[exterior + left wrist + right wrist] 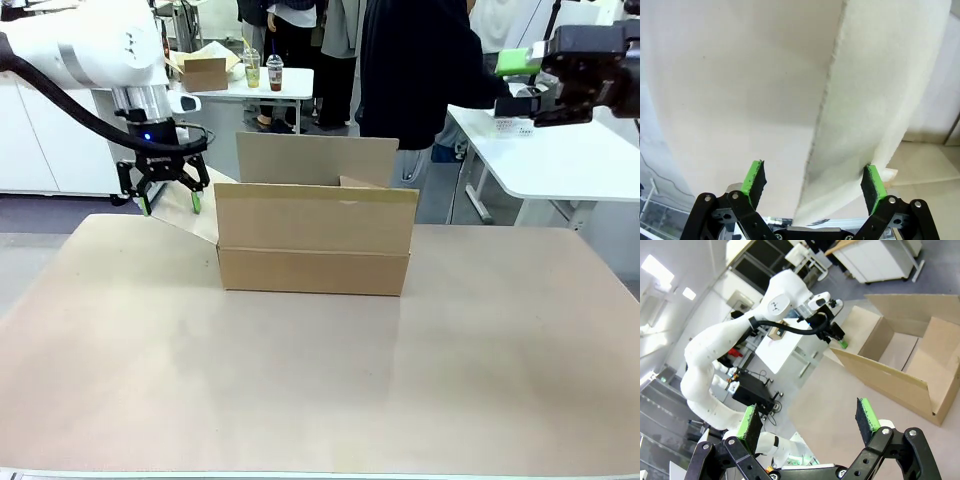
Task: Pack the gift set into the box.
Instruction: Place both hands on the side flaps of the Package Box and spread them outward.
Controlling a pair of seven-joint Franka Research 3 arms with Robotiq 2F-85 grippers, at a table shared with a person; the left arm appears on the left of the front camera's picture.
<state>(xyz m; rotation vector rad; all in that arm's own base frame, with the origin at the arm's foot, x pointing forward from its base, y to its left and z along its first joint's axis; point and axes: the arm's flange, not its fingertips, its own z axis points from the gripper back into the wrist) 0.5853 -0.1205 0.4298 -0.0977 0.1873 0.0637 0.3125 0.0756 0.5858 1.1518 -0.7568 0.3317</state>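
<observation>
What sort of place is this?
Probably a robotics lab or test space: a white robot arm poised beside a cardboard box on a table, with white worktables and standing people behind.

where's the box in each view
front: box at picture centre, flaps open.
left wrist: apparently its pale flap, close up between the open left gripper's fingers.
right wrist: box at upper right, open top in sight.
shared landmark: the left gripper at the box's side flap.
</observation>
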